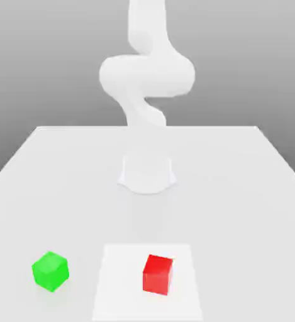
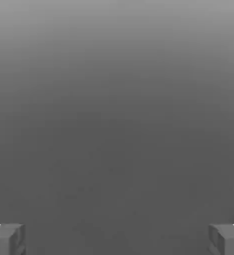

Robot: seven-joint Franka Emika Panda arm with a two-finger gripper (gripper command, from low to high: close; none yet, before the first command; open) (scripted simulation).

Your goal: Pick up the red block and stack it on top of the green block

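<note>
A small, bright red cube with plain, smooth faces [image 1: 156, 275] rests on a flat white square sheet [image 1: 118, 283], the landmark here, on the sheet's half toward the exterior view's right. It sits turned a little, its edges out of line with the sheet's, and nothing touches its sides or top. Being a cube, it has no long axis; what matters is that turn, which the grip would need to match.

Off the sheet, toward the exterior view's left and well apart from it, a bright green cube of similar size [image 1: 50, 272] sits turned at an angle, its top bare.

Beyond the sheet, the smooth white robot arm [image 1: 147, 75] rises from its base [image 1: 147, 173] on the pale tabletop [image 1: 238, 188]. In the hand view, the two-finger gripper [image 2: 117, 241] has its grey fingertips spread wide, with nothing between them. How the red cube lies from the hand cannot be told exactly.

The task seems at its start: reaching the red cube comes first, then carrying it across to the green one. No brand, label or writing can be read.
</note>
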